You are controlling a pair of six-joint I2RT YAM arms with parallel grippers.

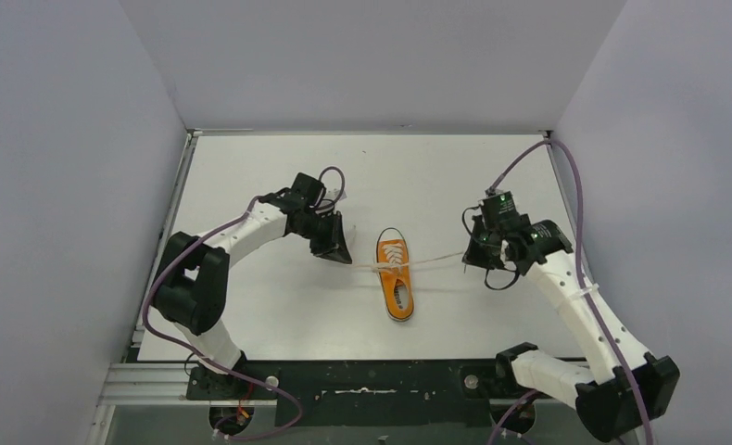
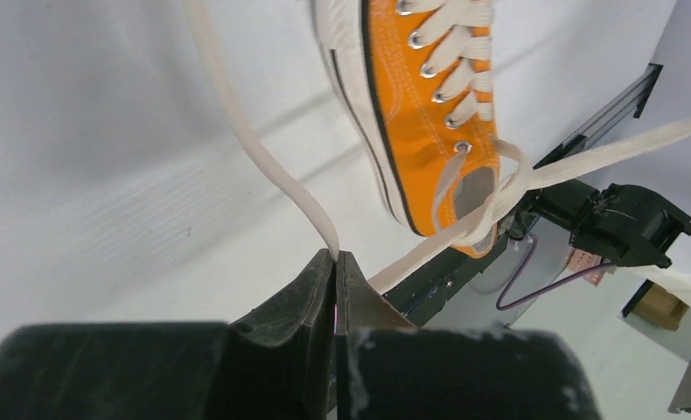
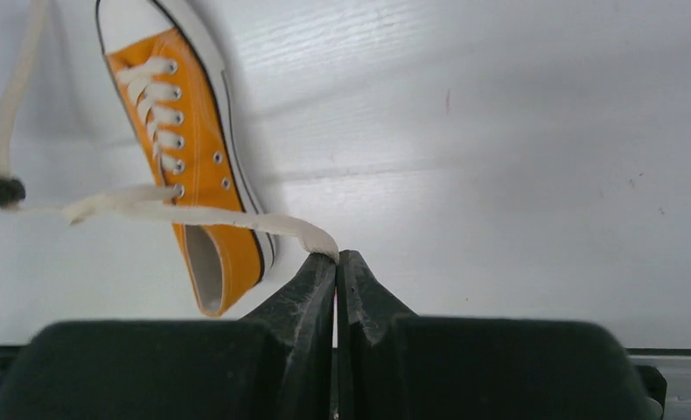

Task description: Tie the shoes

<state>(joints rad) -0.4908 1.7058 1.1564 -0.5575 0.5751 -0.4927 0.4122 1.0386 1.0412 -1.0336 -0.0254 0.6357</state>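
Observation:
The shoe, one small orange sneaker (image 1: 396,278) with a white sole, lies mid-table with its toe pointing away from the arms. Its whitish laces (image 1: 434,260) cross in a twist over the top eyelets (image 2: 508,185) and stretch out to both sides. My left gripper (image 1: 341,257) is left of the shoe, shut on the left lace (image 2: 263,157) at the fingertips (image 2: 323,262); that lace's loose length trails off across the table. My right gripper (image 1: 470,259) is right of the shoe (image 3: 193,157), shut on the right lace (image 3: 237,219), which runs taut back to the twist.
The white table (image 1: 279,315) is boxed in by pale walls on the left, back and right. A black rail (image 1: 381,394) with the arm bases runs along the near edge. Purple cables (image 1: 575,195) hang beside the right arm.

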